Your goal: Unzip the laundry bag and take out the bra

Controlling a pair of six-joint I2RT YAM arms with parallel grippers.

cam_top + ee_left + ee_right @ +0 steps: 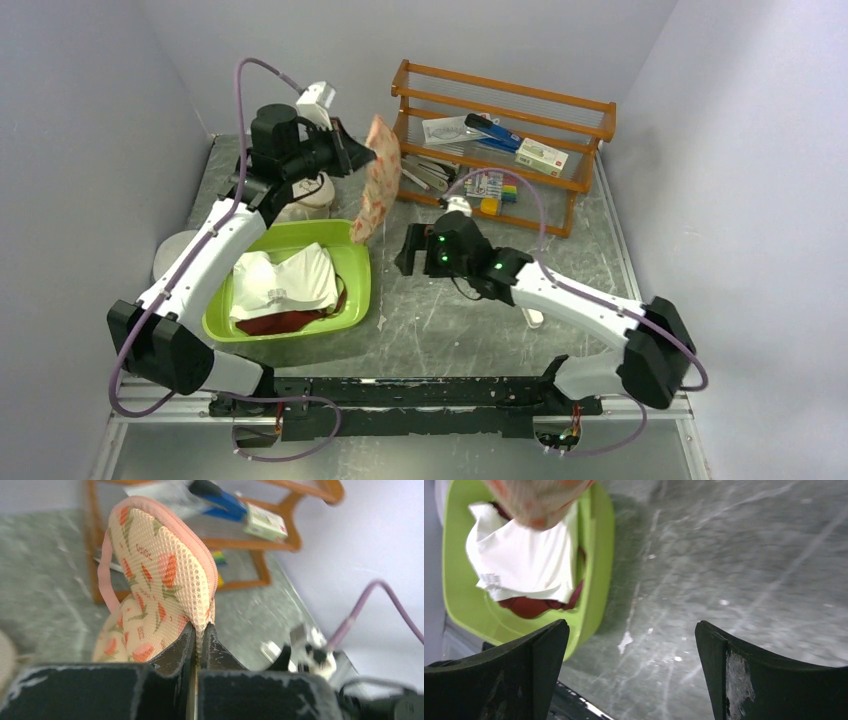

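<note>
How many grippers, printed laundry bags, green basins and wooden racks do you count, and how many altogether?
grippers: 2 (left gripper, right gripper)
laundry bag: 1
green basin: 1
wooden rack: 1
total: 5

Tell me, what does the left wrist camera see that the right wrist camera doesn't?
Only the left wrist view shows the left jaws shut on the edge of the laundry bag, its pink rim and orange prints, with the wooden rack behind. Only the right wrist view shows the right jaws wide open above the table, and the green basin holding a white cloth over a dark red garment. Both share the bag, just its lower tip in the right view, and the grey table.
</note>
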